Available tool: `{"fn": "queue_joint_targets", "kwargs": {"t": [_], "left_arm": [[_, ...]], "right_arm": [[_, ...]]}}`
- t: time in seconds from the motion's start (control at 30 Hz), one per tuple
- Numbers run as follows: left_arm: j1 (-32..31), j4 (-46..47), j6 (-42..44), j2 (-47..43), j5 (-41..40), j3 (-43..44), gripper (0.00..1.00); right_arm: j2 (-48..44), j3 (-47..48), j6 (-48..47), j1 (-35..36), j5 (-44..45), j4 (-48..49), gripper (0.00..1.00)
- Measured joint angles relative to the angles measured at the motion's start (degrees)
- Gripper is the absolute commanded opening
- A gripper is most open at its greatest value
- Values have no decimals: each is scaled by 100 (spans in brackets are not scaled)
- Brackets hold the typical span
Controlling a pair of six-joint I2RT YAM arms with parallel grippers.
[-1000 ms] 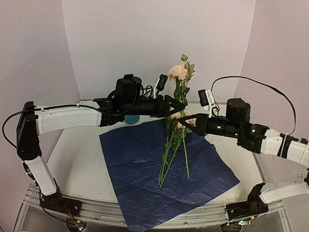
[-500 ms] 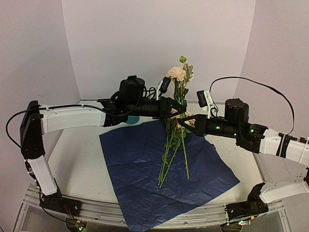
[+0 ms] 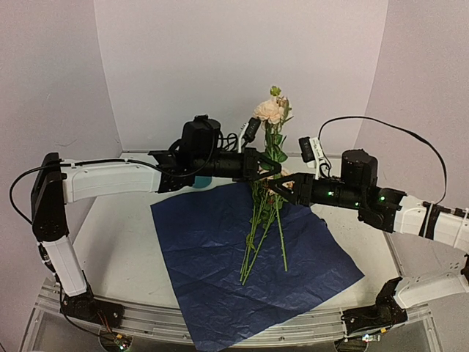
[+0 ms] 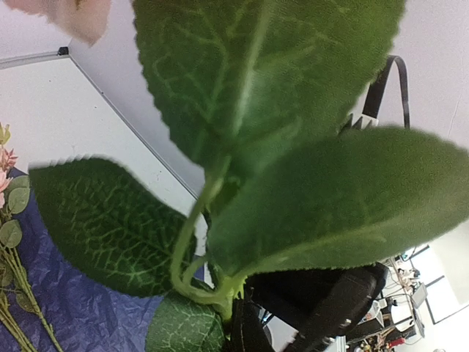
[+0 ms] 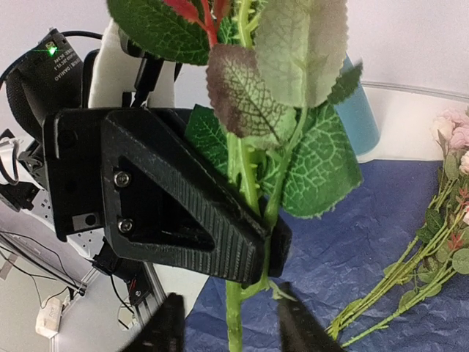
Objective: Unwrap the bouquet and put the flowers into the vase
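One flower stands upright in the air over the far part of the blue paper. Its stem is clamped in the left pincer, whose ridged jaws squeeze tight on it just under a cluster of leaves. Right below that grip the right pincer stands with its jaws parted, and the stem runs between its two fingers, touching neither as far as the wrist view shows. I judge the step to be a mid-air handover to the left arm. The next move calls for the right arm to draw clear, then for the left to carry the flower to the vase and lower the cut end into its mouth. The vase, a teal cylinder, stands on the surface just beyond the paper's far edge, mostly hidden behind the left arm in the top view. The other flowers lie bundled on the paper, heads far, stems near, under both pincers. The held stem's lower end shows plainly just right of their stems and may snag, and the vase's mouth looks narrow.
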Motion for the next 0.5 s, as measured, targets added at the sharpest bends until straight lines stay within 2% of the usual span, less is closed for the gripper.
{"fn": "queue_joint_targets", "kwargs": {"t": [0.17, 0.3, 0.5], "left_arm": [[109, -383, 490, -53, -412, 7, 0], [290, -1086, 1116, -173, -1042, 103, 0], [645, -1524, 1904, -574, -1907, 217, 0]], "right_arm": [[-52, -16, -34, 0, 100, 25, 88], [-257, -105, -67, 0, 280, 12, 89], [-596, -198, -109, 0, 701, -128, 89]]}}
